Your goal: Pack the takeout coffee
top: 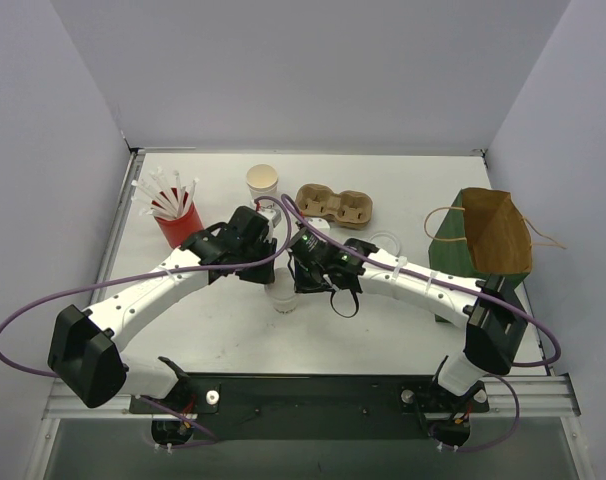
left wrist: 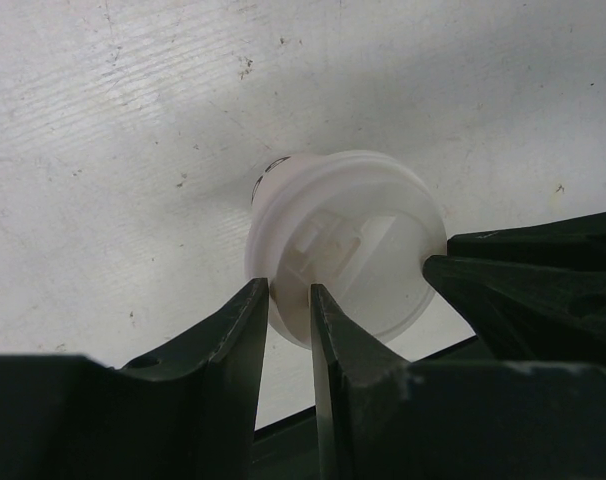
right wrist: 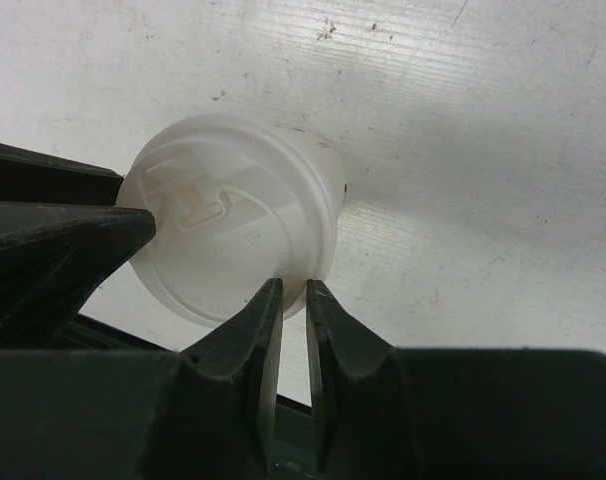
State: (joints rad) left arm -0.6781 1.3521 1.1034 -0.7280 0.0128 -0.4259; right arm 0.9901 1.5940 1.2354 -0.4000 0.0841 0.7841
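The takeout coffee is white with a white lid; the straw cup red, the carrier brown and the bag green outside.

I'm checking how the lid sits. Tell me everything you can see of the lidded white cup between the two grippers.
The lidded cup stands upright near the middle of the white table. It is small, white, apparently paper, with faint dark print just under a white plastic lid that has a moulded sip tab and covers its mouth. The left gripper pinches the lid's rim; the right gripper has its tips at the opposite rim, grip unclear.
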